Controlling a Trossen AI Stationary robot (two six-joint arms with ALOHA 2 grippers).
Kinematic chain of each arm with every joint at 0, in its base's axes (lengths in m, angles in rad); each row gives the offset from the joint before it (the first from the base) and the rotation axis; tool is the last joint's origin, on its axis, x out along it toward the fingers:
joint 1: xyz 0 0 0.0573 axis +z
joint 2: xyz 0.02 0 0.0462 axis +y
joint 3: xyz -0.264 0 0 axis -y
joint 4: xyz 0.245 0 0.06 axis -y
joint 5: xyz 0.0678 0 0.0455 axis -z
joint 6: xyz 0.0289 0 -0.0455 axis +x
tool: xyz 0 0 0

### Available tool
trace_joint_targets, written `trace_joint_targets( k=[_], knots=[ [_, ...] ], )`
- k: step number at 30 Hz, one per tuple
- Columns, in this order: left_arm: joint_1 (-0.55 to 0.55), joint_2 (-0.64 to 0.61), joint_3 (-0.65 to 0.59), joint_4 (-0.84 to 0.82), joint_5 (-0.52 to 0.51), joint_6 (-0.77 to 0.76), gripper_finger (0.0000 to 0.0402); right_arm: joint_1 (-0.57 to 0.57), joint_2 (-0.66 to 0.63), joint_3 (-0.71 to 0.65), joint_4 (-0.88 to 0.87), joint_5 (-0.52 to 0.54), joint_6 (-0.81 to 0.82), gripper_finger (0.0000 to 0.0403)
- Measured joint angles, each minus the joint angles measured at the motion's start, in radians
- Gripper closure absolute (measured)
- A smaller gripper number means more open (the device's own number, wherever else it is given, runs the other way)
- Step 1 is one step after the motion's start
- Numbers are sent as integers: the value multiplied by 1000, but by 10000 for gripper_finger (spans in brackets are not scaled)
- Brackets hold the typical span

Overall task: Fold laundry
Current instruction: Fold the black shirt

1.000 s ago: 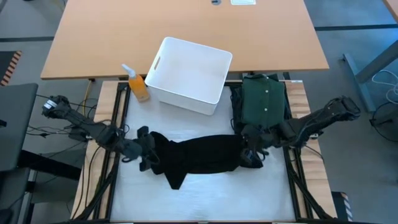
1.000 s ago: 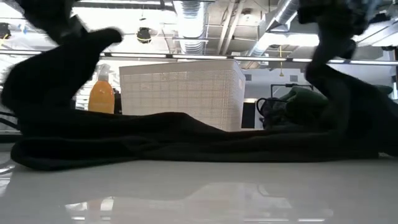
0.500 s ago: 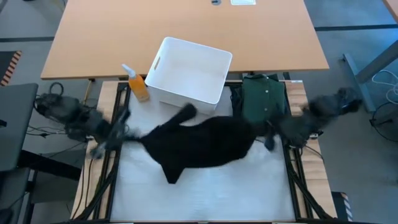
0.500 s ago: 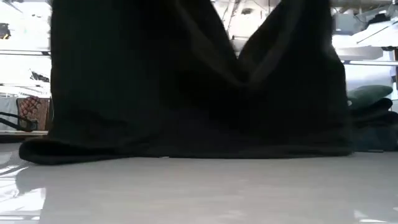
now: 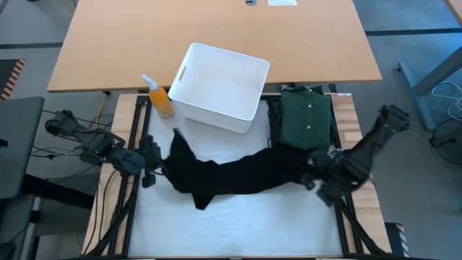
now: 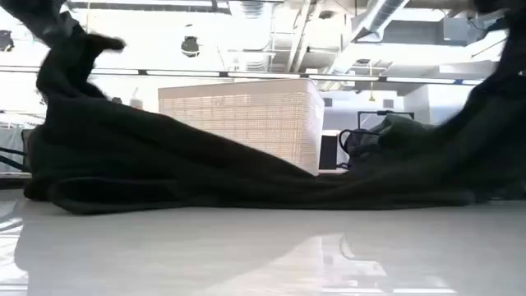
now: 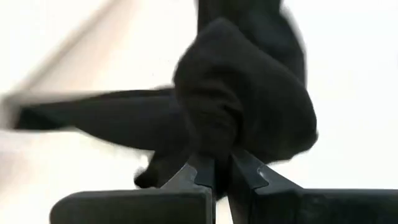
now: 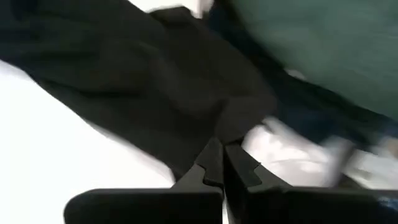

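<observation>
A black garment lies stretched across the white table top between my two grippers. My left gripper is shut on its left end and my right gripper on its right end. In the low view both ends rise off the table while the middle rests on it. A loose flap points toward the far edge. A folded dark green buttoned shirt lies at the far right on top of other dark clothing. My left gripper pinches a bunched, many-layered lump of the garment's left end between its two fingers, slanting down from the table's left. That end is lifted and the cloth slopes down from it to the table. My right gripper pinches the garment's right end at a fold between its two fingers, slanting down from the table's right. That end is raised, and the cloth runs down from it to the table.
A white plastic bin stands at the far middle, with an orange spray bottle to its left. A wooden desk lies beyond. The near half of the white table top is bare.
Both grippers have swung the garment up and toward the far edge, then brought it back down onto the table. They now stand farther apart than a second ago, so the cloth lies longer and more spread out. My right gripper has rolled at the wrist. Both have stayed shut.
</observation>
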Motion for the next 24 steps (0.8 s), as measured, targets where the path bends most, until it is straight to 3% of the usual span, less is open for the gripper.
trace_joint_targets(
  k=[8, 13, 20, 22, 24],
  knots=[
    [-11, 15, -112, 50, 335, -126, 401, -14, 27, -137, 531, -387, -204, 378],
    [-27, 29, -175, 82, 429, -158, 401, -8, 41, -115, 528, -447, -232, 353],
    [-30, 29, -194, 83, 446, -175, 401, -13, 33, 0, 265, -437, -253, 321],
    [-30, 29, -194, 83, 448, -174, 401, -13, 32, 15, 217, -376, -261, 310],
    [-30, 29, -194, 83, 448, -167, 401, -16, 33, 15, 234, -237, -311, 296]
  ],
)
